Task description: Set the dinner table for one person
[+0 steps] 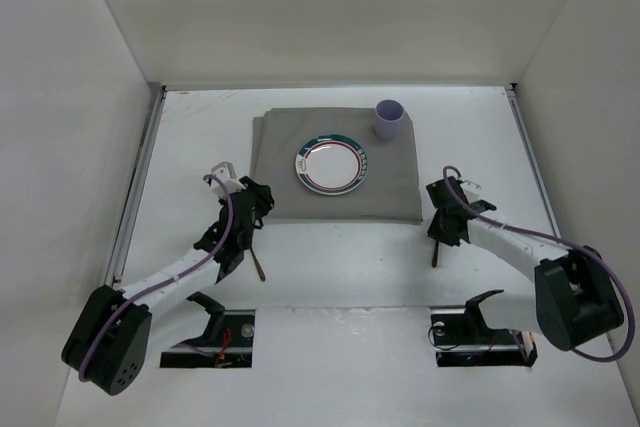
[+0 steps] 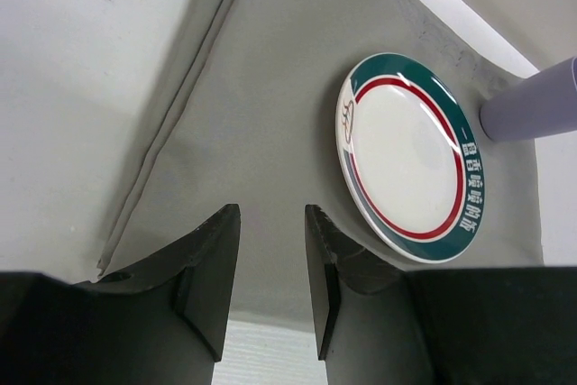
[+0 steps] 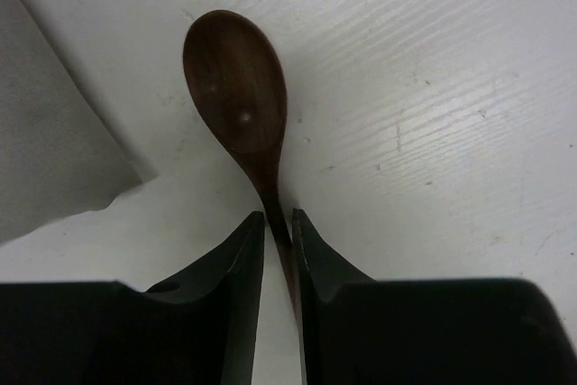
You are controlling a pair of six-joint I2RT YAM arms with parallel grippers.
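On the dinner table point(image 1: 330, 267) lies a grey cloth point(image 1: 290, 137) with a green and red rimmed plate point(image 1: 331, 164) and a lilac cup point(image 1: 389, 118). My left gripper point(image 1: 258, 205) hovers at the cloth's near left corner, open and empty point(image 2: 272, 214); the plate point(image 2: 410, 155) is ahead to its right. A thin brown utensil point(image 1: 259, 267) lies on the table under my left arm. My right gripper point(image 1: 441, 231) is just right of the cloth's near right corner. Its jaws point(image 3: 278, 218) are shut on the handle of a dark wooden spoon point(image 3: 236, 78), bowl pointing forward, low over the table.
White walls enclose the table on three sides, with metal rails point(image 1: 135, 197) along the left and right edges. The arm bases and mount slots point(image 1: 215, 332) sit at the near edge. The cloth's corner point(image 3: 54, 169) lies left of the spoon.
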